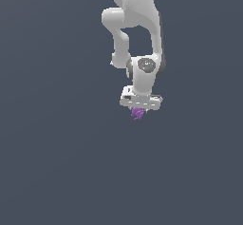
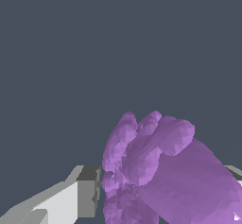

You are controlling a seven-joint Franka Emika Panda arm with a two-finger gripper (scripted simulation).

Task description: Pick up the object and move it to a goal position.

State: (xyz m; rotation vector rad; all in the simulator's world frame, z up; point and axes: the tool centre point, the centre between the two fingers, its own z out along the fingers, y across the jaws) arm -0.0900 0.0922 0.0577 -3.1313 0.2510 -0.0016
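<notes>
The object is a tiny bright purple lumpy thing that sits right under the white gripper in the exterior view, at the middle of the picture. In the wrist view the purple object fills the space between the fingers, with small rounded prongs sticking out. One grey-tipped finger presses against its side; the other finger shows only as a sliver behind it. The gripper is shut on the object. The white arm reaches down from above.
A plain dark grey-blue surface fills all of both views. No other objects, edges or goal marker show.
</notes>
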